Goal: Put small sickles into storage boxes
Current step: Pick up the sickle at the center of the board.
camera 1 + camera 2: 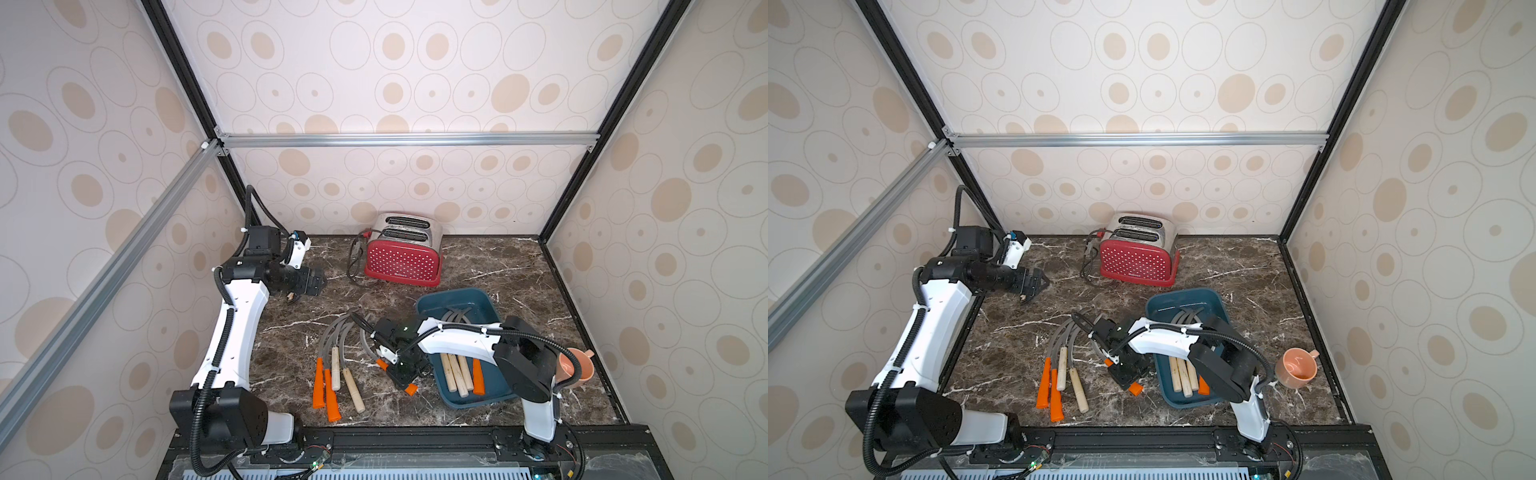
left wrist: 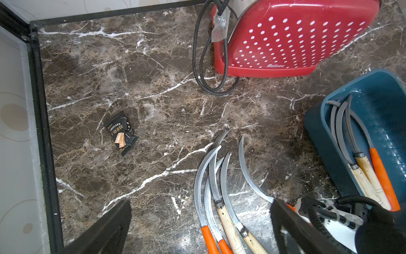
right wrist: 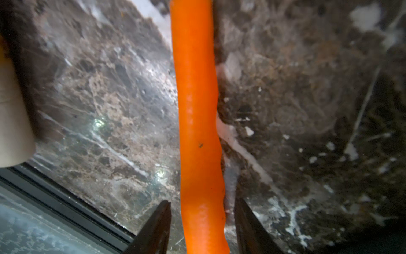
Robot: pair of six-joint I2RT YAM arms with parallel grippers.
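Note:
Several small sickles with orange or pale wooden handles lie side by side on the marble, left of the dark teal storage box. More sickles lie inside the box. One orange-handled sickle lies apart between the group and the box. My right gripper is down over its handle, open, a finger on each side with a gap at both. My left gripper hovers open and empty at the back left.
A red dotted toaster with a black cord stands at the back. A small black snack packet lies below the left gripper. A peach cup stands upright at the right, behind the right arm.

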